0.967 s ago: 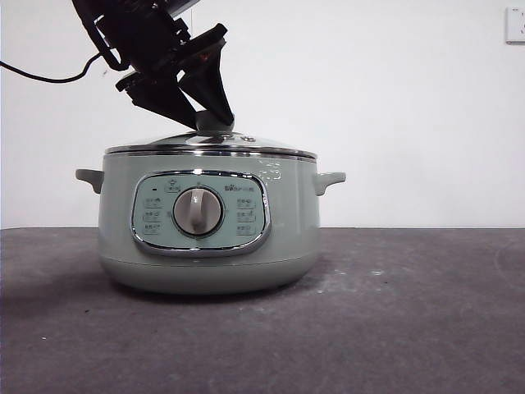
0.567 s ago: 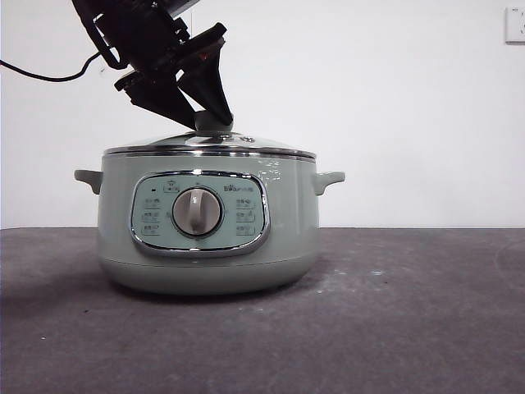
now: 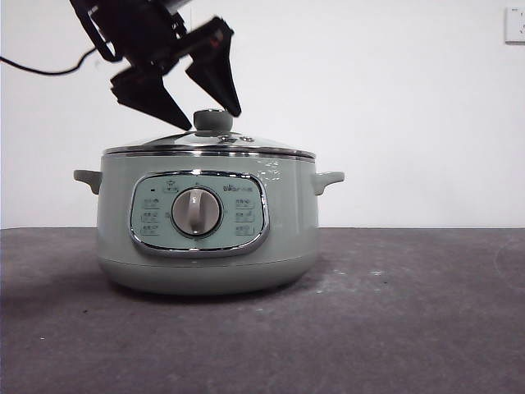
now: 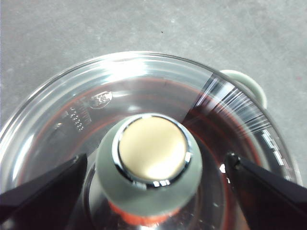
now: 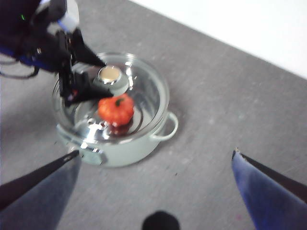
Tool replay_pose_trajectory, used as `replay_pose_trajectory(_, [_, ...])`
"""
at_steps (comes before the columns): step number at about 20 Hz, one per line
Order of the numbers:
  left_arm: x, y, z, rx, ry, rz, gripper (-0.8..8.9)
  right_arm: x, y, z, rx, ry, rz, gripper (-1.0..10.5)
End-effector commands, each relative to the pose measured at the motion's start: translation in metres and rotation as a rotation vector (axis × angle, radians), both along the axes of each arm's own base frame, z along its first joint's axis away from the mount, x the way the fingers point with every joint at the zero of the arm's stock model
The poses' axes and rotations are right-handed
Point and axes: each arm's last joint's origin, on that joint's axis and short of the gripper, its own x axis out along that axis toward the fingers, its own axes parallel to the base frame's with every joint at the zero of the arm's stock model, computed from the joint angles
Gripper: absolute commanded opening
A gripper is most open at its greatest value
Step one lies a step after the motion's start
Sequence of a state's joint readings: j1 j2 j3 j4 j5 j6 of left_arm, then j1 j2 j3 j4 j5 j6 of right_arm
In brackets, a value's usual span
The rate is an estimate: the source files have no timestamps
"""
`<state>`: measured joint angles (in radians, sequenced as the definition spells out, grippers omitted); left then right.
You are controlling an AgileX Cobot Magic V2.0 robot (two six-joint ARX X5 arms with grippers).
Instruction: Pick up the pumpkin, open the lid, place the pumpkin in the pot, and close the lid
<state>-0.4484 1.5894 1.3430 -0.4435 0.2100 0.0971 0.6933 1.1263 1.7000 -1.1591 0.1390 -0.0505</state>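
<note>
While the lid (image 3: pixel 209 144) sits closed on the pot (image 3: pixel 205 230), the left end effector (image 3: pixel 209 111) hovers just above its knob (image 3: pixel 213 121), jaws spread apart on either side without touching it. Through the glass in the right wrist view, the pumpkin (image 5: pixel 116 109) lies inside the pot, just beside the knob at about 5 o'clock. High over the table (image 5: pixel 216 143), the right end effector (image 5: pixel 156 158) waits with its jaws wide apart, well away from the pot.

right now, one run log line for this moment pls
stage: lid closed | pumpkin: in pot under lid | left gripper: open, straddling knob, not touching | right gripper: open, waiting off to side
</note>
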Motion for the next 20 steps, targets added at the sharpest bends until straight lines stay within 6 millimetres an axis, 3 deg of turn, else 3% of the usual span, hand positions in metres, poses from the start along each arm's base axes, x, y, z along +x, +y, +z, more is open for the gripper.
replay_pose_trajectory(1, [-0.010,0.003,0.016,-0.010,-0.033,-0.009,4.85,-0.001,0.002,-0.003,0.032,0.054,0.053,6.9])
replay_pose_trajectory(5, [-0.036,0.016,0.038,-0.009,-0.023,-0.012,4.85,-0.005,0.003,-0.005,0.073,0.125,0.140,6.9])
replay_pose_trajectory(13, [-0.128,0.056,0.082,-0.061,0.100,-0.127,4.49,-0.015,0.002,-0.016,0.073,0.335,0.275,6.7])
replay_pose_trajectory(15, [-0.145,0.063,0.088,-0.086,0.109,-0.157,2.50,-0.016,0.002,-0.017,0.079,0.352,0.290,4.9])
replay_pose_trajectory(17, [-0.157,0.068,0.091,-0.098,0.116,-0.173,-0.08,-0.016,0.002,-0.017,0.079,0.352,0.291,1.8])
replay_pose_trajectory(18, [-0.161,0.070,0.092,-0.096,0.117,-0.173,-0.08,-0.016,0.002,-0.017,0.076,0.349,0.295,0.0])
replay_pose_trajectory(20, [-0.164,0.071,0.093,-0.094,0.124,-0.172,-0.08,-0.016,0.002,-0.017,0.064,0.338,0.307,-0.1])
